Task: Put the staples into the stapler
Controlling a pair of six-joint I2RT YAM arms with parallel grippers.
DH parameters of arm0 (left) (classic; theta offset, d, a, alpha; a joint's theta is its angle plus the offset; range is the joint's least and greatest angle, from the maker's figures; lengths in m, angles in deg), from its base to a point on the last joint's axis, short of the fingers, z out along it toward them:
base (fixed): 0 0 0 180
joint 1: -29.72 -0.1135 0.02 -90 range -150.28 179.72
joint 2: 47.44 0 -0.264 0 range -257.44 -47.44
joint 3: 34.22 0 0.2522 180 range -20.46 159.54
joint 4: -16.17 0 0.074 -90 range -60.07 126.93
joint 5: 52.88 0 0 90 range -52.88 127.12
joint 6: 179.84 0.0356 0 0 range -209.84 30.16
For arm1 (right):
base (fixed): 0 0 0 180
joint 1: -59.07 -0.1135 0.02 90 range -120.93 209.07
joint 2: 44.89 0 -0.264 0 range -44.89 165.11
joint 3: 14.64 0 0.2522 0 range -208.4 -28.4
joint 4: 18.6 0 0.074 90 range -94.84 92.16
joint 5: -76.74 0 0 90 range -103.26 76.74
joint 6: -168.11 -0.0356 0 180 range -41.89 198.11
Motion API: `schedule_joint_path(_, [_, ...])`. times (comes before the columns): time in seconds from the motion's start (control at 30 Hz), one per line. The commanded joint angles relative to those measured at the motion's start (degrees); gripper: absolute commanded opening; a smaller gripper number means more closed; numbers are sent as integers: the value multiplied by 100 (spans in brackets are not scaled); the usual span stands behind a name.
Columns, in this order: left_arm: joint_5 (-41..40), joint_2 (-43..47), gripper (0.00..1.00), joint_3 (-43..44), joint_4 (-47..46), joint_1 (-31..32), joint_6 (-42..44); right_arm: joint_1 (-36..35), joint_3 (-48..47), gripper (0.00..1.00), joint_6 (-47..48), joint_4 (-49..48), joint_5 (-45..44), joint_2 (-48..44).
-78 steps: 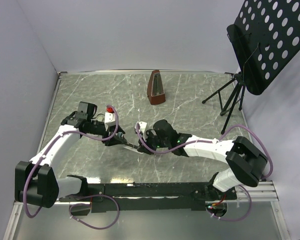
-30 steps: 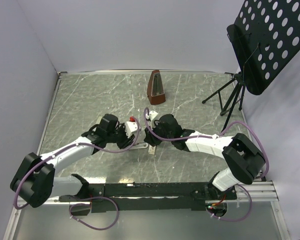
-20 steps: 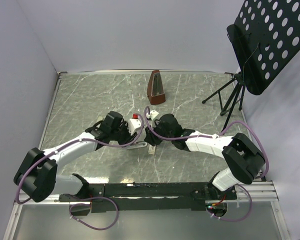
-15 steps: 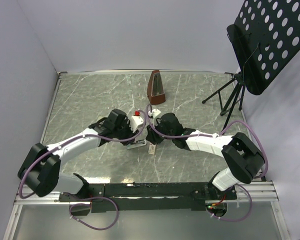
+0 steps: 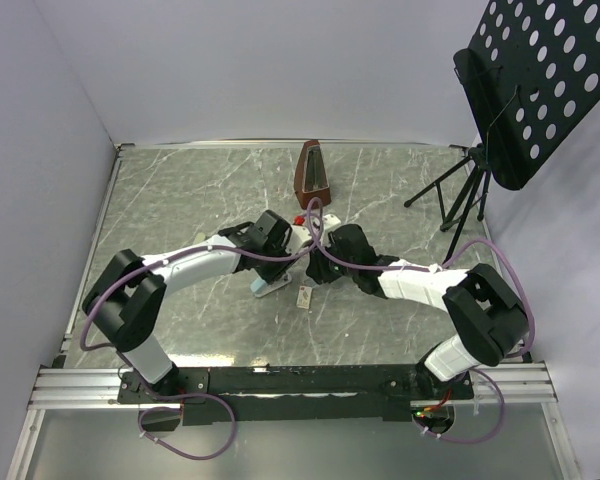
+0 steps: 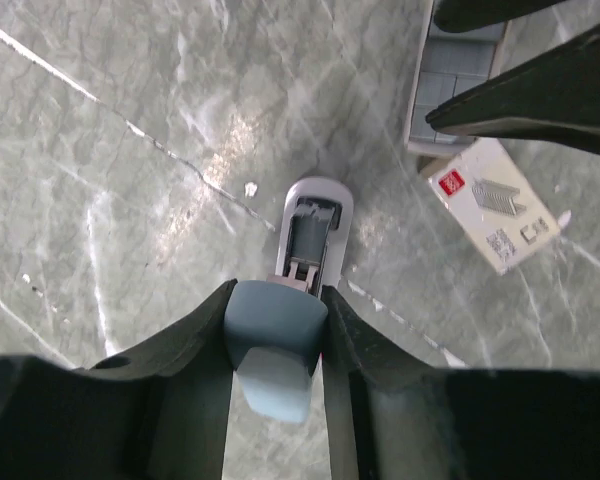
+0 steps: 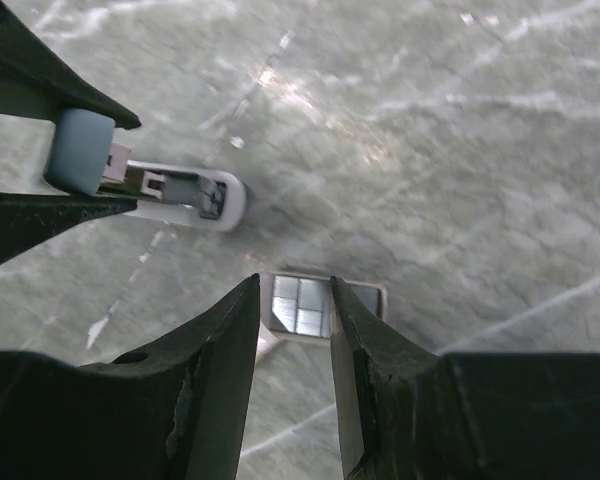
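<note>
The stapler [image 6: 315, 225] lies on the marble table with its white body and open channel pointing away. My left gripper [image 6: 277, 300] is shut on its raised blue-grey top [image 6: 275, 335]. In the top view the stapler [image 5: 270, 285] sits just left of centre, under the left gripper [image 5: 280, 264]. The staples are several grey strips in an open cream tray [image 7: 310, 305], with their red-printed box sleeve [image 6: 490, 205] beside it. My right gripper [image 7: 293, 285] hangs open just above the tray, one finger on each side of the strips. In the top view, the box [image 5: 304, 297] lies below the right gripper [image 5: 315, 272].
A brown metronome [image 5: 312, 177] stands behind the two grippers. A black perforated music stand [image 5: 525, 90] on a tripod occupies the back right corner. The two arms meet closely at the table's centre, cables looping over them.
The left arm has swung forward and to the right, bringing its gripper and the stapler close to the right gripper. The right gripper has moved across and down over the staple tray.
</note>
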Motion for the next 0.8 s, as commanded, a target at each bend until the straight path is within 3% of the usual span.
schedule_joint_path(0.0, [-61,-292,39,70,546,206,-258,110,61,41,-231,-481,-162,-379])
schedule_joint_path(0.17, [-105,-170,61,27,414,241,-416,172,176,41,-301,-578,-241,-467])
schedule_joint_path(0.37, [-184,199,75,-52,212,241,-635,190,228,41,-328,-640,-268,-529])
schedule_joint_path(0.53, [-246,393,70,-53,115,206,-671,207,299,41,-337,-710,-312,-608])
schedule_joint_path(0.77, [0,200,45,70,-78,66,-654,225,316,41,-345,-719,-321,-617])
